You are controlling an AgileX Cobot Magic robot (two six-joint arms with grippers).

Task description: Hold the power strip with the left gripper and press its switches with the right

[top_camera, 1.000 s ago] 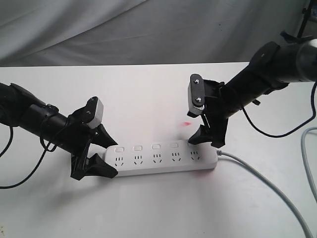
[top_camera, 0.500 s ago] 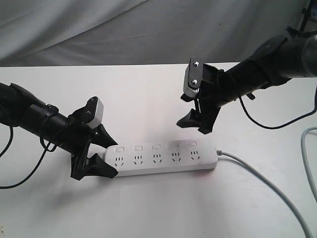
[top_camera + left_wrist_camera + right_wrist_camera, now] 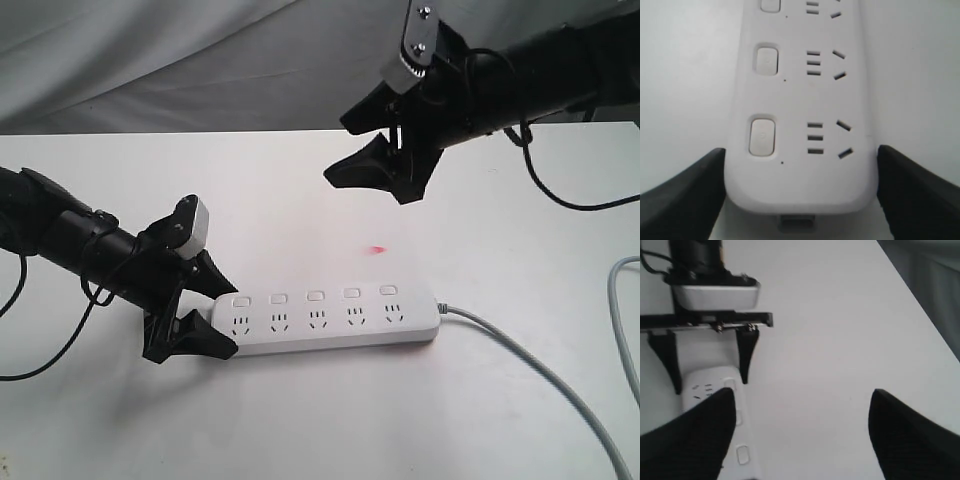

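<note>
The white power strip (image 3: 325, 322) lies flat on the white table, its grey cord (image 3: 540, 370) running off to the right. My left gripper (image 3: 218, 318), on the all-black arm, is shut on the strip's left end, one black jaw against each long side. The left wrist view shows that end (image 3: 800, 185) between the jaws, with three of the switches (image 3: 762, 135) in sight. All five switches (image 3: 315, 296) show in a row. My right gripper (image 3: 345, 150) hangs open and empty, high above the table and behind the strip. Its wrist view (image 3: 800, 400) looks down on the strip (image 3: 747, 450).
A small red spot (image 3: 376, 248) marks the table behind the strip. A second grey cable (image 3: 622, 300) curves along the right edge. A grey cloth (image 3: 250, 60) hangs behind the table's far edge. Black wires trail from both arms.
My right gripper has risen from the strip's right end, up and back, well above the table. The left gripper and the strip have not moved.
</note>
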